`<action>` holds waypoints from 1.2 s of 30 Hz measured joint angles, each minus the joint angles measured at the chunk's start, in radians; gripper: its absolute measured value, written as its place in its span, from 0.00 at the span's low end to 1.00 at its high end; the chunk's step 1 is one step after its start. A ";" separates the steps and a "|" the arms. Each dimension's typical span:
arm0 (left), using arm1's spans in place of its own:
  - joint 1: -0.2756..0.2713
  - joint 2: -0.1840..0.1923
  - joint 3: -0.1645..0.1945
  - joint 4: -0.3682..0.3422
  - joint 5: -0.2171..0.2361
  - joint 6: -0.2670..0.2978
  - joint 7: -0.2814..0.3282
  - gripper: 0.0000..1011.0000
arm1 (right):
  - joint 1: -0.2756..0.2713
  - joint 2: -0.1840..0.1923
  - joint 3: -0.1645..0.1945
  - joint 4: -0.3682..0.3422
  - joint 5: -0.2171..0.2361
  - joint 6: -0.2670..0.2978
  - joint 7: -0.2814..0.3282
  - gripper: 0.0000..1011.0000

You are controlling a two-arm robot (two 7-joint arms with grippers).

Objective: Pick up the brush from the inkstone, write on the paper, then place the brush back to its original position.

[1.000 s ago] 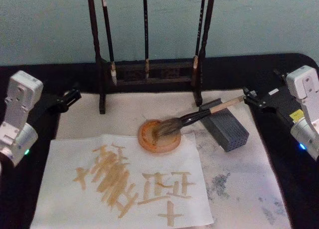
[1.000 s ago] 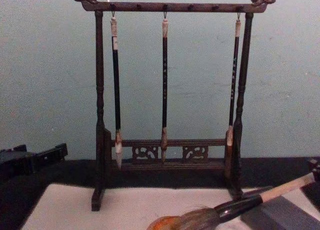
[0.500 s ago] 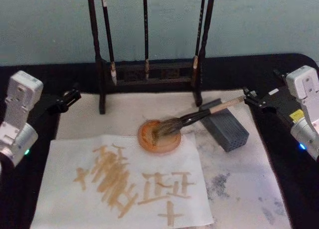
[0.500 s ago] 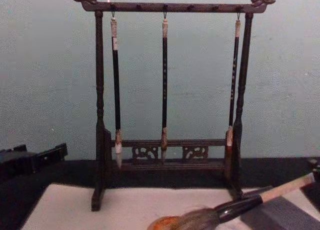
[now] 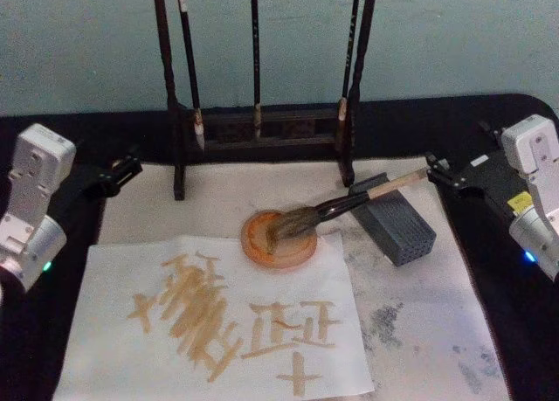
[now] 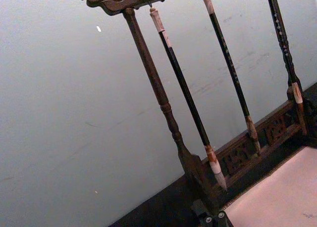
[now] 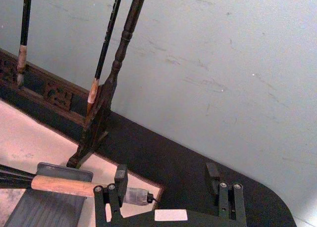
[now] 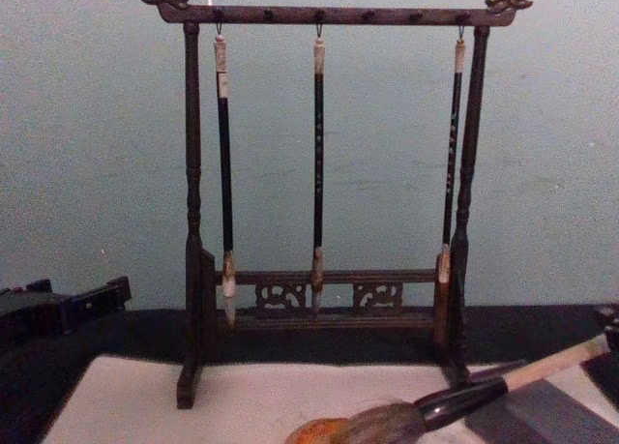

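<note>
Stand [image 6: 154, 83]: dark wood, turned post, carved end on the top rail. Three slim brushes [image 6: 188, 104] hang from that rail, pale tips down, level with the fretted lower rail [image 6: 277, 130]. Wall [image 6: 59, 118] behind: plain grey-blue. Dark tabletop [image 6: 153, 212] under the post's foot, pale mat [image 6: 280, 195] adjoining. Part of the left gripper [image 6: 212, 218] in the foreground.

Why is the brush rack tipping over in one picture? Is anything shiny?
Left wrist view: the dark wooden brush stand slants because that camera is tilted; chest view: it stands upright, and a pale shine streaks the glossy black shaft of the big bushy calligraphy brush; head view: a green light glows on the left arm, a blue one on the right arm.
</note>
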 joint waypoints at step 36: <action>0.000 0.000 0.000 0.000 0.000 0.000 0.000 0.99 | -0.159 -0.056 0.186 -0.103 0.302 0.023 0.204 0.99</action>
